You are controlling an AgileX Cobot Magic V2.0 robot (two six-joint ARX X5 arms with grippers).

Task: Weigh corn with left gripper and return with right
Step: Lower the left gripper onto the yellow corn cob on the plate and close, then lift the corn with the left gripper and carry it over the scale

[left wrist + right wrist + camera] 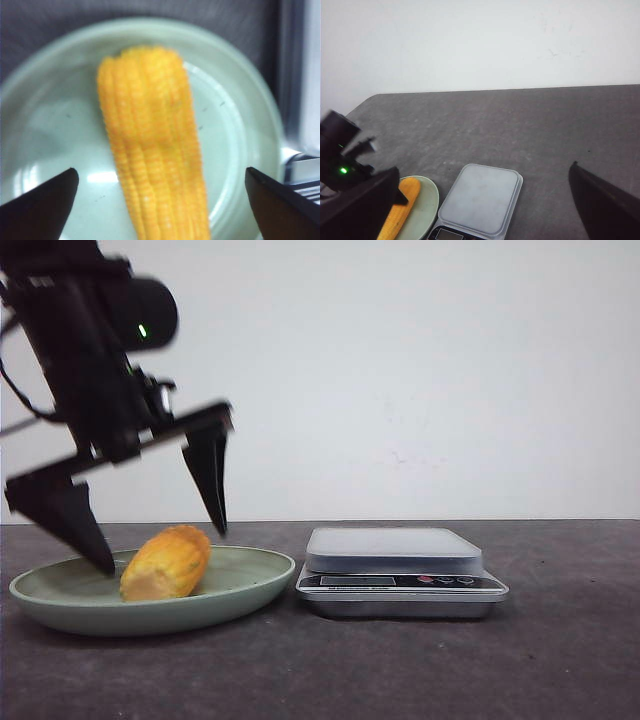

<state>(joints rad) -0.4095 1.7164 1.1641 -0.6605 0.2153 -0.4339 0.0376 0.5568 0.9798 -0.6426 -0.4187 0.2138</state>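
Note:
The yellow-orange corn (167, 562) lies on its side in a pale green plate (245, 585) at the left of the table. My left gripper (158, 548) is open, its two black fingers (208, 475) straddling the corn from above, not touching it. In the left wrist view the corn (152, 145) runs between the two fingertips (42, 202) with wide gaps on both sides. A silver kitchen scale (395, 570) stands right of the plate, its platform bare. My right gripper (482, 200) is open and empty, high above the scale (480, 200); the corn (400, 210) shows there too.
The dark grey table (560, 660) ends at a white wall behind. The scale's display and buttons (440, 581) face the front. The plate (240, 125) almost touches the scale's left edge.

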